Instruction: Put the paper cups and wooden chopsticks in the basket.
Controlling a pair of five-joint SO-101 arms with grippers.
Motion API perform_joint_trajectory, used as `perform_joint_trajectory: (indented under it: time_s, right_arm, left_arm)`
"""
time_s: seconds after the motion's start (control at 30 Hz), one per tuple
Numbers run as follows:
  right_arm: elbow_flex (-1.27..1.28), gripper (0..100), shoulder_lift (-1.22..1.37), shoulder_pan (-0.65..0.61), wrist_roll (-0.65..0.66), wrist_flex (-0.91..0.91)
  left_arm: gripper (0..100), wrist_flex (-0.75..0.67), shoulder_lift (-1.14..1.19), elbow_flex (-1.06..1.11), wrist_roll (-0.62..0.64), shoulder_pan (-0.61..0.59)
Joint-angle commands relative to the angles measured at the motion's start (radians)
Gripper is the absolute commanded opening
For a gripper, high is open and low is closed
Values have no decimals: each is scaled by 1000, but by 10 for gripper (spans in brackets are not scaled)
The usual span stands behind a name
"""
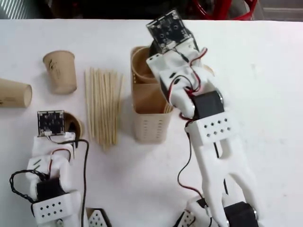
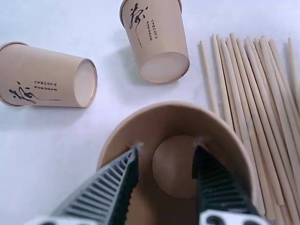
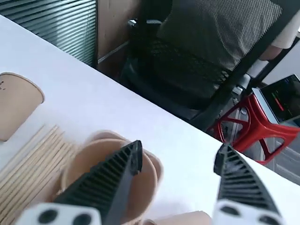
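While one paper cup (image 1: 14, 92) lies on its side at the far left of the table (image 1: 265, 94), the left claw (image 2: 167, 144) hangs spread directly over an upright cup (image 2: 173, 119), mouth up, so the grasp looks to be straight down. A third cup (image 1: 60, 71) sits beyond. The wooden chopsticks (image 1: 103, 106) lie with their long axis running away from the arms, just beside the basket (image 1: 151, 127). The right claw (image 3: 180, 149), also spread, hovers over the basket's cups (image 3: 82, 161); the arm hides how many.
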Motion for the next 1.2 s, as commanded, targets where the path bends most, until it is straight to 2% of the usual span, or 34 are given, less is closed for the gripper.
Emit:
perform_joint_trajectory:
  time_s: [0.0, 0.17, 0.23, 0.3, 0.33, 0.5, 0.63, 0.77, 0.93, 1.17]
  right_arm:
    - [-49, 255, -81, 116, 2, 56]
    - [-11, 255, -186, 369, 9, 153]
    - [48, 257, -205, 437, 137, 159]
    - [140, 266, -203, 456, 315, 150]
    - [198, 285, -200, 455, 364, 130]
    - [528, 390, -208, 392, 508, -79]
    - [674, 390, -200, 318, 509, -209]
    - [717, 390, -199, 263, 499, -246]
    - [700, 390, -153, 269, 347, -291]
    - [666, 390, 35, 294, 224, -417]
  left_arm:
    - [199, -18, -12, -3, -5, 10]
    - [199, -18, -12, -3, -5, 10]
    - [199, -18, -12, -3, -5, 10]
    - [199, -18, -12, -3, -5, 10]
    - [199, -18, -12, -3, -5, 10]
    - [199, -21, -12, -2, -5, 28]
    - [199, -20, -12, -2, -5, 30]
    - [199, -21, -12, 0, -5, 30]
    - [199, -21, -12, 0, -5, 30]
    - [199, -21, -12, 0, -5, 30]
